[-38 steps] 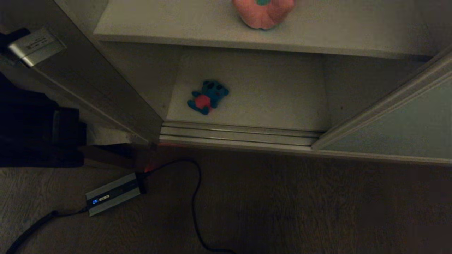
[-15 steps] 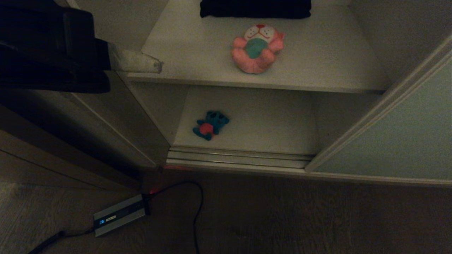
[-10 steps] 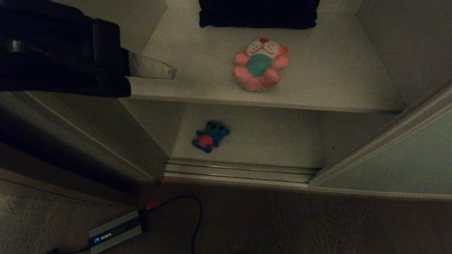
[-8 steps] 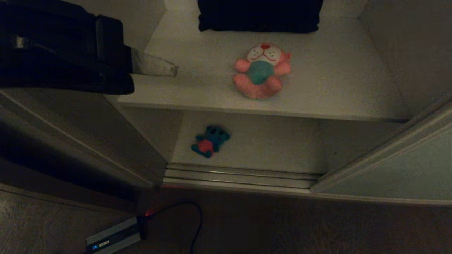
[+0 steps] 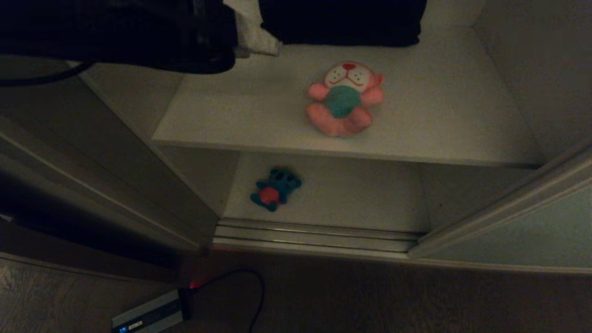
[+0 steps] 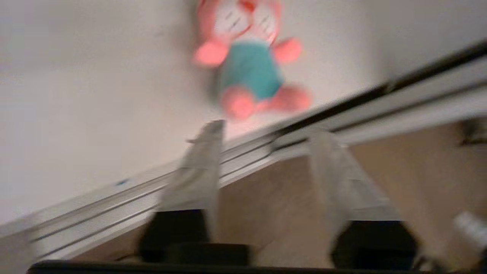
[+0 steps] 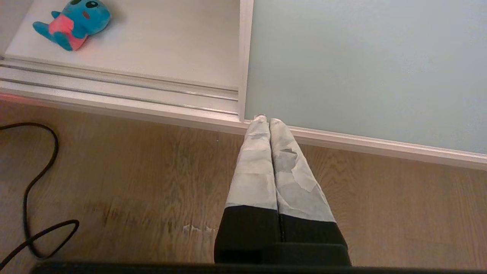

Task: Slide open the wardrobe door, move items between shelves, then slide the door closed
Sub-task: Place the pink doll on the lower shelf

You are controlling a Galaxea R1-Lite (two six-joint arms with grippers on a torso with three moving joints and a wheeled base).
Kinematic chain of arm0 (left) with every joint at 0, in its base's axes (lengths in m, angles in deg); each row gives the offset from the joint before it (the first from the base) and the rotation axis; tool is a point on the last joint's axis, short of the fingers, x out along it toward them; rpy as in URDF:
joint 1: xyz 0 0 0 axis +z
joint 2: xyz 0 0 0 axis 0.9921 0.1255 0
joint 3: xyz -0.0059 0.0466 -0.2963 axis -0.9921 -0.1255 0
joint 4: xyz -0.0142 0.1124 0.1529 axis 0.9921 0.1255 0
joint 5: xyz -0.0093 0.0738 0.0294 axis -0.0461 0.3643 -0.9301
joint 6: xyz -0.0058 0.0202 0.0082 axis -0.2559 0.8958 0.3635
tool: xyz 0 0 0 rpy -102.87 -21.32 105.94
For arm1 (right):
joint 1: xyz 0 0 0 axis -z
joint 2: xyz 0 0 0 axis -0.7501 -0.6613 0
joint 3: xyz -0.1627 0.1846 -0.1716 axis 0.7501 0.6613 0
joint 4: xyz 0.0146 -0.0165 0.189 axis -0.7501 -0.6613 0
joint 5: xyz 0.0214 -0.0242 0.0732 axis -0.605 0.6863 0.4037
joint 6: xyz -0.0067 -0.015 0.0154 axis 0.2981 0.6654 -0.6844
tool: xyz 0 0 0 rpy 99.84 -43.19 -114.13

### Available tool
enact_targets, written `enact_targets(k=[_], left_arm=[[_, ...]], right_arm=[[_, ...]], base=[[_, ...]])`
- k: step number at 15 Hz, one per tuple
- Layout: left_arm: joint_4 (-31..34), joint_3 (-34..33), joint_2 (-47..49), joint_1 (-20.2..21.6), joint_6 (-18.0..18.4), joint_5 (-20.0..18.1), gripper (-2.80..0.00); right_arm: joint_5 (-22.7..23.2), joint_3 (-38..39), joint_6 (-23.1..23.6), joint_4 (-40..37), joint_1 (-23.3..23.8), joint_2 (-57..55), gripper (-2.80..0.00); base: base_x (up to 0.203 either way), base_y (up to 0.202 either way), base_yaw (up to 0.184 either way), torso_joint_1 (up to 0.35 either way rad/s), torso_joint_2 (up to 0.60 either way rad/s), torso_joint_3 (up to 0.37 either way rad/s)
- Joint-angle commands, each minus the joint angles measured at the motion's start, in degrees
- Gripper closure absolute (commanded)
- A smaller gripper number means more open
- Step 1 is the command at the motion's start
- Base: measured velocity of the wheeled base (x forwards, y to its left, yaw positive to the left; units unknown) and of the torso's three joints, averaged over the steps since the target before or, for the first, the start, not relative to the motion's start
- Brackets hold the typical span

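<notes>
My left gripper [image 6: 262,137] is open and empty above the upper flat white shelf [image 5: 231,125] where the big pink plush toy with a teal belly [image 5: 344,99] lies, and the small teal plush toy [image 5: 276,188] lies on the bottom white shelf [image 5: 351,199].

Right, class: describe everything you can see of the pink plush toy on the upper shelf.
The pink plush toy looks soft, with a white face bearing a red nose and mouth lines, a teal belly, and stubby pink arms and legs. It lies on its back, face up, on the upper shelf, near that shelf's front edge. Nothing else touches it; the dark folded cloth lies behind it, apart.
</notes>
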Motion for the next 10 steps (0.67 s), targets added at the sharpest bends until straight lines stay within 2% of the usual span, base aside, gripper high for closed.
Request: enact_targets(k=[1,6,10], left_arm=[[0.5,5.7,7.2,-0.6,-5.3,0.2,-2.80],[-0.1,6.9,14.6,-1.5,-11.1,-0.1,-2.80],[-4.8,7.0,19.6,-1.5,-12.9,0.1,-2.80]], right_arm=[[0.0,0.2,0.0,0.0,0.0,0.0,0.00],[0.0,0.2,0.0,0.0,0.1,0.0,0.00],[0.0,0.3,0.0,0.0,0.0,0.0,0.00]], base=[[0.000,0.000,0.000,0.000,0.00,0.000],[0.000,0.000,0.000,0.000,0.00,0.000],[0.000,0.000,0.000,0.000,0.00,0.000]])
